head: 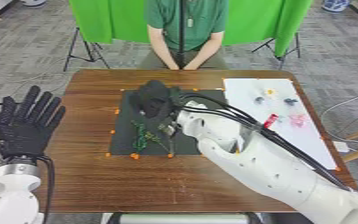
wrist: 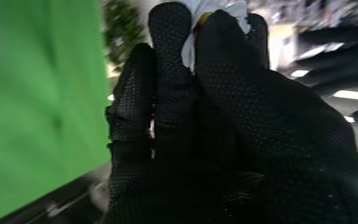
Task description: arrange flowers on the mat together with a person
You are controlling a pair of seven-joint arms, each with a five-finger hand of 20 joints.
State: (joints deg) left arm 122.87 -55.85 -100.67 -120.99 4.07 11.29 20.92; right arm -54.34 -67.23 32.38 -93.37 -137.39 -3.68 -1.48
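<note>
My right hand [head: 152,100] is over the upper left part of the black mat [head: 186,146]. In the right wrist view the thumb and fingers of my right hand [wrist: 238,75] pinch a white flower [wrist: 189,50] with a bit of yellow, near their tips. Green leafy stems [head: 142,136] lie on the mat just below that hand in the head view. My left hand [head: 29,120] is held off the table's left side, its fingers straight and spread; in the right wrist view the left hand [wrist: 344,57] appears farther off, blurred.
On the right of the table [head: 82,170] lies a white board [head: 239,90] with a white and yellow flower [head: 270,93], a pink flower [head: 298,119] and small grey-blue flowers [head: 291,101]. My right forearm crosses the board's lower part. Orange bits [head: 135,156] mark the mat's edges.
</note>
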